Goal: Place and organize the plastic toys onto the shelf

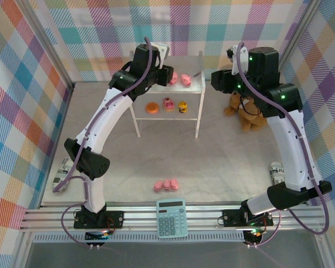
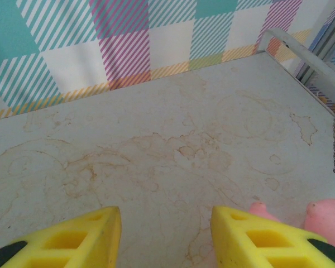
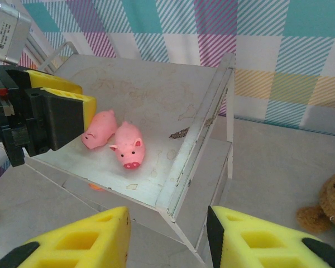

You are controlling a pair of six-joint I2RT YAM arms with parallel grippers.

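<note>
The white shelf stands at the back middle. Two pink pigs lie on its stained top, seen again as pigs in the right wrist view. On the lower board sit an orange ring, a pink cupcake piece and a yellow duck. A row of pink pigs lies on the table near the front. My left gripper hovers open over the shelf top, a pig just right of its finger. My right gripper is open by the shelf's right corner, holding nothing.
A brown plush animal sits right of the shelf, under the right arm. A teal calculator lies at the front edge. Small shoes lie at the left and right. Checked walls close in the table.
</note>
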